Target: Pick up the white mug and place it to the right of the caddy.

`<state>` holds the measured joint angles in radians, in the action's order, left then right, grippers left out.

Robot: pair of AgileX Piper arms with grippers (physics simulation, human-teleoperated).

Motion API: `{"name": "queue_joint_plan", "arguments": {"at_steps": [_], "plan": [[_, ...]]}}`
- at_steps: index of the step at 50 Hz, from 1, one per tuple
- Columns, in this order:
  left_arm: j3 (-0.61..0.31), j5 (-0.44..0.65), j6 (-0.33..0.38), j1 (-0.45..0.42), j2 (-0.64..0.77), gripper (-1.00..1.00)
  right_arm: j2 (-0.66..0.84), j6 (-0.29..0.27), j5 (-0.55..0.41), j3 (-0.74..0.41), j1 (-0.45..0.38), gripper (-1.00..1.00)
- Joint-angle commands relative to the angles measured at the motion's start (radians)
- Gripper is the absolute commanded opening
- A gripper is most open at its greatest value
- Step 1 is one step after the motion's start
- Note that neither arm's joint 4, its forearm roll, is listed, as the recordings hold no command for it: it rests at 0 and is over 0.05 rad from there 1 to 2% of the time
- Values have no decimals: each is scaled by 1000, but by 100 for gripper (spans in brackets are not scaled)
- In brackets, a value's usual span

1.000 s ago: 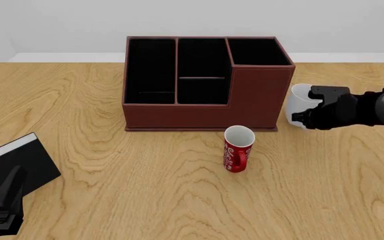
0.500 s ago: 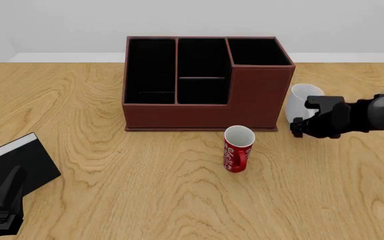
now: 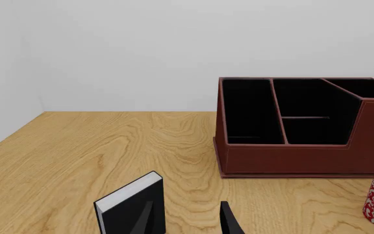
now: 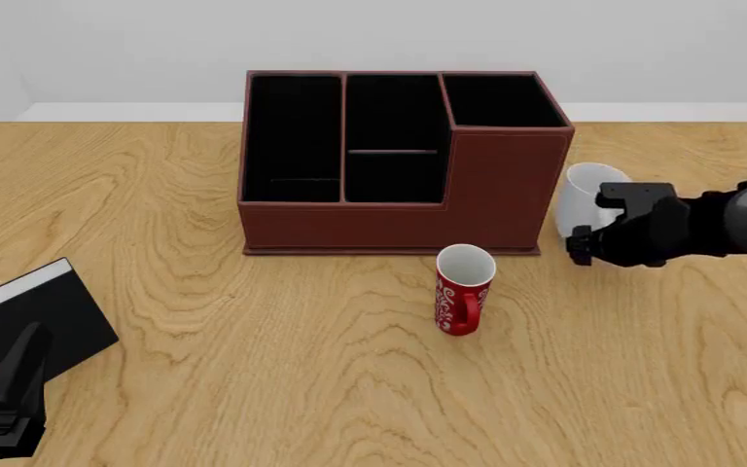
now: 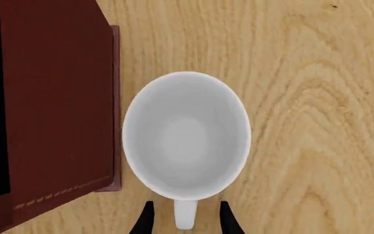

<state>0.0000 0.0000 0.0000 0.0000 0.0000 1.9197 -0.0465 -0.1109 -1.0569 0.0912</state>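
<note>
white mug (image 4: pixel 586 195): upright on the bench (image 4: pixel 347 389), open side up, just to the right of the caddy (image 4: pixel 407 161); from the right wrist camera its wall looks to be touching or nearly touching the caddy's base lip, and i cannot tell which.
right jaws (image 5: pixel 184 217): parted, one finger on each side of the mug's loop handle; i cannot see either pad pressing it, so i read them as open around the handle, not gripping.
left jaws (image 3: pixel 187 219): parted and holding nothing, low at the near left of the bench, next to the black book-like box (image 4: pixel 36 316).
how the mug should handle: my guess is rigid, smooth and slippery, light while empty, and liable to chip if knocked. the handle is the natural hold; the rim wall is the other option.
edges and room: the caddy wall crowds the mug on its left. open wood lies to its right and toward me, so i would back away that way. the red mug (image 4: pixel 462 289) stands near the caddy's front, well apart from the white one.
task standing: the mug looks already placed on the correct side.
</note>
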Motion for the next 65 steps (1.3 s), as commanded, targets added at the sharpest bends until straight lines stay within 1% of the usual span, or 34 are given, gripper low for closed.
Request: {"name": "queue_joint_plan", "arguments": {"at_steps": [1, 8, 10, 20, 30, 34, 50, 65], "plan": [[0, 0, 0, 0, 0, 100, -32, -4, 7, 27, 3, 100], [0, 0, 0, 0, 0, 100, -42, 0, 13, 39, 5, 100], [0, 0, 0, 0, 0, 100, -41, -9, 15, 43, 9, 100], [0, 0, 0, 0, 0, 100, -73, -10, 16, 63, 3, 100], [0, 0, 0, 0, 0, 100, -103, -3, 19, 81, -6, 100], [0, 0, 0, 0, 0, 100, -97, -5, 32, 91, -4, 100], [0, 0, 0, 0, 0, 100, -100, 8, 55, 116, -12, 100], [0, 0, 0, 0, 0, 100, -140, 16, 65, 152, -22, 100]]}}
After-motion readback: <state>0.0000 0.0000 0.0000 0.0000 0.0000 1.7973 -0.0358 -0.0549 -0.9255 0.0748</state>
